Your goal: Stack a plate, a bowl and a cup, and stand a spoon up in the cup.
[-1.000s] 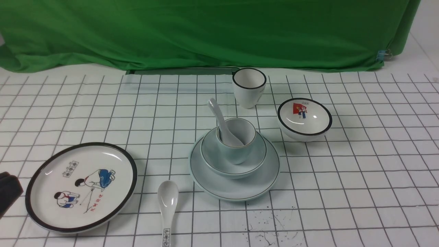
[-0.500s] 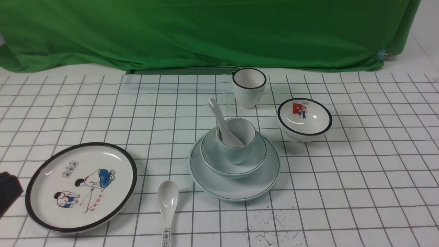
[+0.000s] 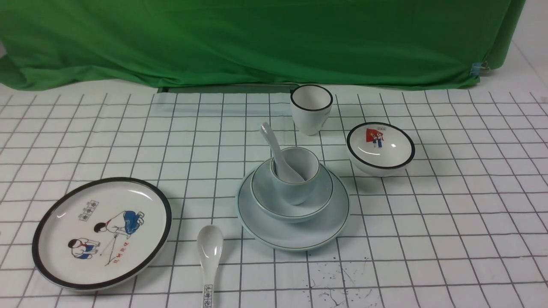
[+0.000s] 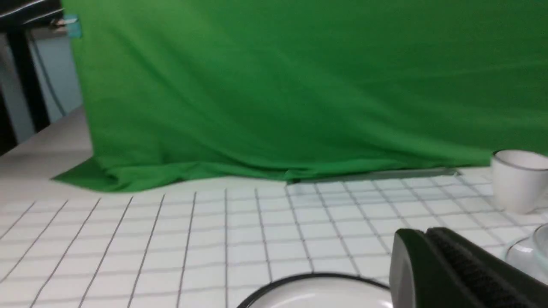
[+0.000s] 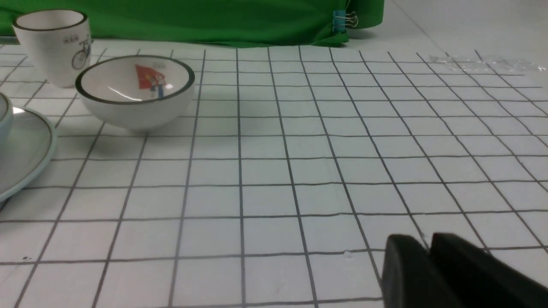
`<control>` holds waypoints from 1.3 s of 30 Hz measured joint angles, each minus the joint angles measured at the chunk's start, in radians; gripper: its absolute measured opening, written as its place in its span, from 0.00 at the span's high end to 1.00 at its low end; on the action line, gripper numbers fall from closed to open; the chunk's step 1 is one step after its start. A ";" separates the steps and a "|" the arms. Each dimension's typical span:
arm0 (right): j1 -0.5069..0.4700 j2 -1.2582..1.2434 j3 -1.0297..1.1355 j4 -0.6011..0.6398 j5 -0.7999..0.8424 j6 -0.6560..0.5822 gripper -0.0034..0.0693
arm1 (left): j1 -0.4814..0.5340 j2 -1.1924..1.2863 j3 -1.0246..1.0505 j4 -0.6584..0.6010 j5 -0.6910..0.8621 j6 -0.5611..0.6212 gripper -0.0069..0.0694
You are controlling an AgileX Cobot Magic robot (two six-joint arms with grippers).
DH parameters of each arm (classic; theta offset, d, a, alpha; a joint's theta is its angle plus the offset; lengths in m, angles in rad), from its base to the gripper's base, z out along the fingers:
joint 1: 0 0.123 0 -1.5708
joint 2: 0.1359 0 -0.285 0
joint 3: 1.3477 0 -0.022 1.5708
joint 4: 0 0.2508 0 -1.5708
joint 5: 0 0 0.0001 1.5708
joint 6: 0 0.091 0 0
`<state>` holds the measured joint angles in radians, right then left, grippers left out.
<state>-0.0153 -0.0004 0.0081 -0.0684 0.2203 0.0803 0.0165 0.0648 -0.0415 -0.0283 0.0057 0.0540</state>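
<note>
In the front view the pale blue-white plate (image 3: 295,234) lies mid-table. The plain pale bowl (image 3: 274,201) sits on it, and the short pale blue cup (image 3: 296,191) stands in the bowl. The plain white spoon (image 3: 274,145) stands in the cup, its handle leaning up and to the left. Neither gripper shows in the front view. My left gripper (image 4: 428,234) is shut and empty, well above the table. My right gripper (image 5: 428,241) is part open and empty over bare cloth, to the right of the plate's edge (image 5: 25,149).
A black-rimmed cartoon plate (image 3: 102,233) lies front left, with a printed-handle spoon (image 3: 209,256) beside it. A tall black-rimmed white cup (image 3: 311,109) and a black-rimmed cartoon bowl (image 3: 380,147) stand behind and right of the stack. A green cloth (image 3: 257,42) hangs along the back.
The black tip of my left gripper at the front view's left edge has drawn back out of that view. The stack and the other dishes have not moved.
</note>
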 joint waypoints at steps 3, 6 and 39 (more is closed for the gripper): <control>0.000 0.000 0.000 0.000 0.000 0.001 0.77 | 0.021 -0.048 0.041 0.000 0.031 0.000 0.95; 0.000 0.000 0.000 0.000 0.000 0.001 0.76 | 0.023 -0.063 0.047 -0.017 0.128 -0.002 0.95; 0.000 0.000 0.000 0.000 0.001 0.001 0.65 | 0.023 -0.063 0.048 -0.041 0.224 0.000 0.95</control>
<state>-0.0153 -0.0004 0.0081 -0.0684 0.2210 0.0815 0.0397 0.0023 0.0068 -0.0693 0.2300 0.0544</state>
